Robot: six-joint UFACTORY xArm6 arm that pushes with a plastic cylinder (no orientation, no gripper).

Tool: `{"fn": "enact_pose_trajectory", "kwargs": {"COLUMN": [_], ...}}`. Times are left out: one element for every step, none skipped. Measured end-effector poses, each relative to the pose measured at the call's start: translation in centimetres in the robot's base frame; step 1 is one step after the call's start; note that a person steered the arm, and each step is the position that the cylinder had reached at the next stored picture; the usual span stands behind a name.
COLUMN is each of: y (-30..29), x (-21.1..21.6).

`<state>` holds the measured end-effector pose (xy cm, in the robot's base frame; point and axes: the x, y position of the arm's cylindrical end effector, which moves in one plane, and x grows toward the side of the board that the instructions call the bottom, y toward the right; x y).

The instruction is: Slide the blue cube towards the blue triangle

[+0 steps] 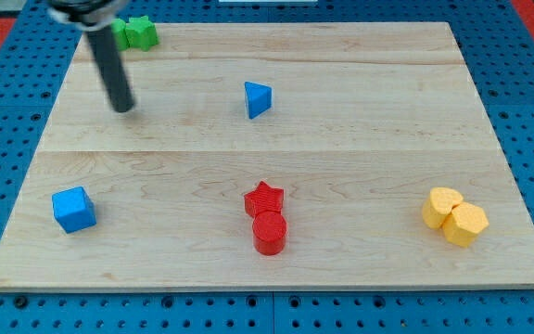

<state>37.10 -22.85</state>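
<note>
Blue cube (pixel 73 209) sits tilted, well below my tip (pixel 123 107); no hand shows.

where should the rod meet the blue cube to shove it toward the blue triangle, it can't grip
Press my tip against the blue cube low on its lower-left side, the face away from the blue triangle, which sits up and to the view's right. My tip is now above the cube, toward the view's top, so it probably has to circle round the cube's left first.
</note>
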Motion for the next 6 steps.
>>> {"fn": "enact_pose_trajectory", "kwargs": {"y": [-7.4,-7.6,-7.6,-7.6,-5.2,0.2], "x": [2.9,4.4,12.2,14.9,15.6,15.9]}}
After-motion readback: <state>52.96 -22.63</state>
